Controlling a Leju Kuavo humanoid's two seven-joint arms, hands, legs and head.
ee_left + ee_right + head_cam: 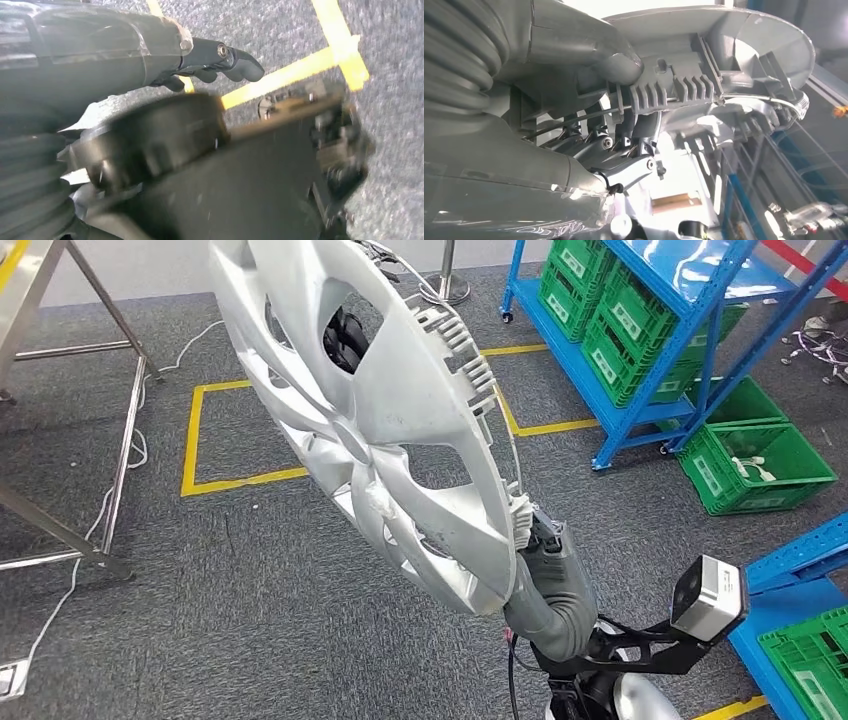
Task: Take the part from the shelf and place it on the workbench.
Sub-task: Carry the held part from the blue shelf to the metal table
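Observation:
The part is a large silver wheel cover with spokes and a ribbed clip rim, held up on edge and tilted in the middle of the head view. My right hand grips its lower rim from below. In the right wrist view the grey thumb presses on the clip side of the wheel cover, with the darker fingers on the rim's other side. My left hand hangs over the grey carpet, its fingers loosely bent and holding nothing.
A blue shelf with green crates stands at the right, and a green crate sits on the floor beside it. Another blue rack is near right. Metal table legs stand left. Yellow tape marks the carpet.

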